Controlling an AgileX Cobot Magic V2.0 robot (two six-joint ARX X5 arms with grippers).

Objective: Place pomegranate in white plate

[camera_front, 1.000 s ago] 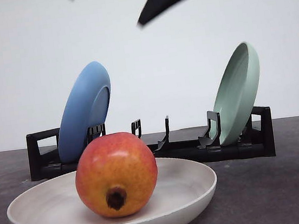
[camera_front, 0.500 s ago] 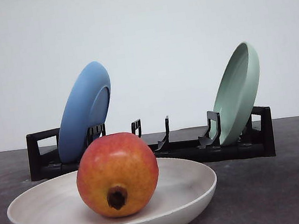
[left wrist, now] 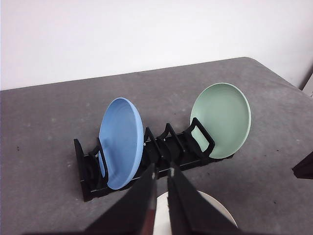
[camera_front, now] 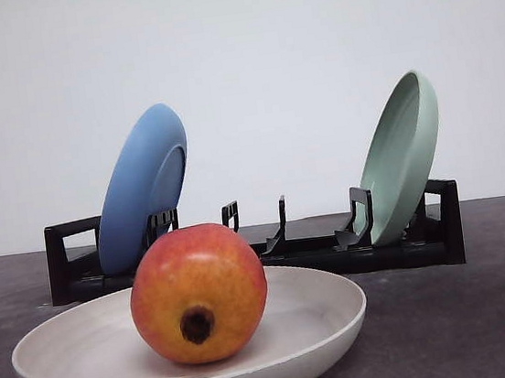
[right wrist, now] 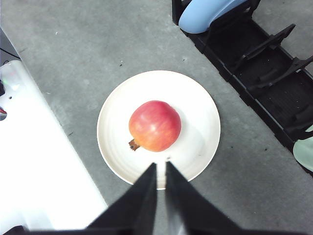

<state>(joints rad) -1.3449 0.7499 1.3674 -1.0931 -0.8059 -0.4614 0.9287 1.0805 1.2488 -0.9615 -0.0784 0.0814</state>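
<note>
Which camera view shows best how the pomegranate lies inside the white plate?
The right wrist view: from above, the whole pomegranate lies near the middle of the white plate, rim visible all around. The front view shows the fruit side-on, crown toward the camera. The left wrist view catches just a sliver of plate.

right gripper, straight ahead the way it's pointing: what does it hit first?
Probably the near rim of the wide off-white round plate, just ahead of the shut right gripper; the red-orange pomegranate lies just beyond it. Height above the plate is unclear.
</note>
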